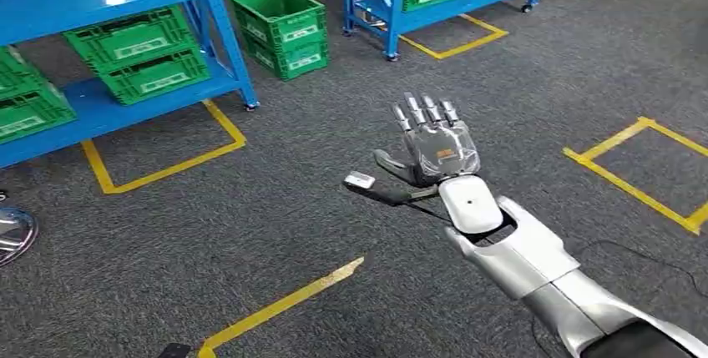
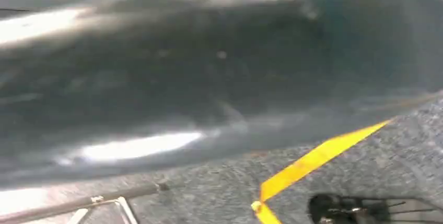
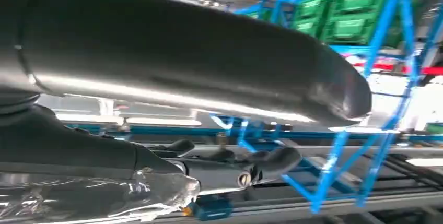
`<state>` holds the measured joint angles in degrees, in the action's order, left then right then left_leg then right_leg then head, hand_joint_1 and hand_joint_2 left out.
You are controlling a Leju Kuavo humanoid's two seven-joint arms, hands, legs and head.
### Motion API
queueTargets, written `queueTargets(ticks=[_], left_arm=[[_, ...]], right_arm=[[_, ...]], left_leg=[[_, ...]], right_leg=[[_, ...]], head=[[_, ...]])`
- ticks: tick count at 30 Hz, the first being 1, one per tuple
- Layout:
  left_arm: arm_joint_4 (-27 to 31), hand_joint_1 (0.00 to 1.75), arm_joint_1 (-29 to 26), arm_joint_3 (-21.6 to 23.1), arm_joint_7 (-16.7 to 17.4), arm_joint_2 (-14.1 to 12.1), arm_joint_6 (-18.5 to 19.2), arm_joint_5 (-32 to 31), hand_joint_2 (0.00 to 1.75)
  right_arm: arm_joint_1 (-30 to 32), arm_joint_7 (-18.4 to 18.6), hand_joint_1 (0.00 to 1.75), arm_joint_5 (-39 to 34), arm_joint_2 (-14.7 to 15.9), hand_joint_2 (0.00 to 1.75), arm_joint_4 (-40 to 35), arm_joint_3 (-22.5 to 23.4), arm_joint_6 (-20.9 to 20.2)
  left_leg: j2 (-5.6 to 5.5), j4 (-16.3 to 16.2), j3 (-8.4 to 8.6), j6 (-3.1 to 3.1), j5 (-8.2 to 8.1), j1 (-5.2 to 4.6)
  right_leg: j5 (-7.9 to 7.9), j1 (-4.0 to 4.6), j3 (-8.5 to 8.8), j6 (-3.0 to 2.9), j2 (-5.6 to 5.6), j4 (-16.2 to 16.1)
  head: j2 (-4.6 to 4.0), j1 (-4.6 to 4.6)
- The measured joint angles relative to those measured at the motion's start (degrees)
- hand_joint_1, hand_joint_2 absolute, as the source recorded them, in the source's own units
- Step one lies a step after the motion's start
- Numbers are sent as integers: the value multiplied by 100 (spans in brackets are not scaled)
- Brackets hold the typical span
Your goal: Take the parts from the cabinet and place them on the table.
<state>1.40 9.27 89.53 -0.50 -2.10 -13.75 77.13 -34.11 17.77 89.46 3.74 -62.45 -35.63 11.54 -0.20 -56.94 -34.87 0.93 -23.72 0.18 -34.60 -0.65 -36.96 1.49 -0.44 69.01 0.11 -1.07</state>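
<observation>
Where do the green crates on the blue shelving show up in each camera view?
Head view: green crates sit on the blue shelving at upper left, with more on the floor and on a second rack at the top.
Left wrist view: not in it; there is grey floor with yellow tape.
Right wrist view: green crates at upper right, inside the blue frame, beyond the right hand.
Shared landmark: the blue shelving frame.

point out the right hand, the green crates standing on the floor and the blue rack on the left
right hand (image 1: 436,145), head view, back of the palm
green crates (image 1: 280,31), head view, front wall
blue rack (image 1: 219,41), head view, front upright post
</observation>
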Motion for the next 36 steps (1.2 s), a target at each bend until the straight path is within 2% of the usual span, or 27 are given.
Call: queueTargets(ticks=[1,2,3,4,5,6,7,8,11,12,13,14,15,17,18,19,21,22,23,27,29,30,32,33,34,35,36], left_arm=[[0,0,2,0,0,0,-9,-15,0],[0,0,-4,0,0,2,-13,-20,0],[0,0,-16,0,0,4,-13,-22,0],[0,0,-25,0,0,9,-13,-26,0],[0,0,-31,0,-2,13,-15,-35,0],[0,0,-33,0,-2,17,-15,-37,0],[0,0,-32,0,-2,17,-15,-44,0],[0,0,-17,0,0,13,-19,-48,0],[0,0,-47,0,0,9,-20,-79,0],[-2,0,-64,0,13,-37,-26,-83,0],[15,0,-78,0,13,24,-26,-85,0],[15,0,-61,0,13,4,-35,-85,0],[15,0,-34,0,7,0,-35,-85,0],[15,0,-23,0,-4,11,-35,-83,0],[15,0,-42,0,-7,15,-35,-81,0],[15,0,-66,0,-7,15,-35,-76,0],[13,0,-96,0,-20,7,-37,-68,0],[13,0,-102,0,-33,-2,-37,-61,0],[13,0,-94,0,-39,-9,-37,-50,0],[13,0,-140,0,-66,-9,-41,-28,0],[13,0,-148,0,-90,13,-41,-17,0],[13,0,-121,0,-107,13,-41,-11,0],[13,0,-106,0,-131,42,-59,33,0],[13,0,-127,0,-144,57,-63,41,0],[13,0,-157,0,-157,74,-63,59,0],[13,0,-185,0,-179,98,-68,83,0],[13,0,-207,0,-201,118,-72,103,0]], right_arm=[[75,-4,0,0,7,0,0,2,9],[147,-7,0,0,11,0,0,2,13],[208,-15,0,0,11,0,0,2,22],[243,-17,0,0,13,0,0,7,31],[261,-20,0,0,20,0,0,24,46],[271,-17,0,0,31,0,0,56,80],[285,-17,0,0,44,0,4,83,109],[302,-13,0,0,70,0,13,105,118],[354,-39,0,2,72,0,17,127,131],[347,-41,0,2,66,0,13,149,133],[345,-44,0,2,66,0,13,151,135],[361,-44,0,2,66,0,13,173,146],[406,-48,0,0,66,0,13,203,146],[541,-28,0,-4,81,0,13,293,159],[609,-26,0,-11,85,0,13,317,179],[683,-13,0,-20,94,0,13,354,217],[812,4,0,-35,107,0,13,472,273],[867,5,0,-37,120,0,13,542,325],[927,7,0,-39,142,0,13,594,369],[1057,4,0,-46,188,0,0,702,402],[1108,30,0,-81,243,0,-28,780,415],[1177,35,0,-103,256,0,-39,831,415],[1434,59,0,-149,374,0,-88,949,409],[1570,85,0,-183,430,0,-129,1024,409],[1698,112,0,-221,481,0,-182,1102,409],[1820,131,0,-251,529,0,-243,1187,415],[1947,142,0,-291,584,0,-304,1292,431]], left_leg=[[-85,-1,0,7,-4,-1],[-176,-2,3,9,-6,-2],[-267,-4,5,8,-6,-2],[-362,-8,8,6,-8,0],[-453,-12,18,-1,-11,3],[-537,-18,26,-25,-22,6],[-599,-26,16,-56,-30,17],[-666,-71,-30,-93,-30,-4],[-859,-30,-71,-209,18,67],[-939,-35,-83,-241,0,57],[-620,-127,-106,-265,-73,17],[-312,-425,-246,-294,-260,11],[-141,-857,-464,-320,-481,22],[-16,-1715,-895,-349,-798,44],[-9,-1810,-951,-351,-769,49],[-4,-1655,-865,-341,-609,49],[87,-755,-372,-269,-125,26],[328,-284,-98,-194,49,-22],[652,-90,22,-127,-57,-125],[345,-8,9,-15,-45,-110],[227,31,50,38,-13,-47],[133,31,46,61,-14,-35],[-85,28,47,76,-23,-34],[-189,26,54,76,-24,-34],[-280,25,63,74,-26,-32],[-372,21,78,65,-33,-28],[-464,17,101,44,-47,-18]], right_leg=[[-168,1,-277,14,31,493],[-180,2,-438,18,35,726],[-52,1,-479,15,35,686],[198,0,-392,5,39,393],[512,-5,-191,-16,86,-100],[794,-22,49,-27,249,-652],[798,-61,176,-49,575,-923],[771,-96,269,-45,632,-1056],[762,-23,273,-99,457,-1013],[786,-95,303,-149,344,-1057],[785,-78,330,-173,289,-1071],[776,-68,341,-214,216,-1076],[765,-54,346,-230,130,-1076],[741,-31,351,-251,-65,-1075],[728,-28,358,-249,-145,-1075],[715,-20,373,-245,-224,-1075],[676,1,435,-231,-373,-1075],[652,5,470,-219,-434,-1076],[617,54,486,-179,-504,-1068],[554,67,574,-66,-773,-1105],[368,14,437,-7,-164,-823],[161,5,234,6,-20,-402],[-198,-2,-251,47,30,515],[-187,-2,-385,55,31,697],[-37,-2,-380,59,32,593],[215,-6,-263,60,40,269],[532,-18,-33,57,91,-254]], head=[[0,-2],[0,-4],[0,-4],[0,0],[0,0],[0,0],[0,2],[0,-4],[0,4],[2,6],[0,-30],[0,-125],[0,-118],[0,-120],[0,-122],[0,-127],[0,-125],[0,-123],[0,-122],[0,-125],[0,-92],[0,-81],[0,-76],[0,-81],[0,-79],[0,-79],[0,-79]])
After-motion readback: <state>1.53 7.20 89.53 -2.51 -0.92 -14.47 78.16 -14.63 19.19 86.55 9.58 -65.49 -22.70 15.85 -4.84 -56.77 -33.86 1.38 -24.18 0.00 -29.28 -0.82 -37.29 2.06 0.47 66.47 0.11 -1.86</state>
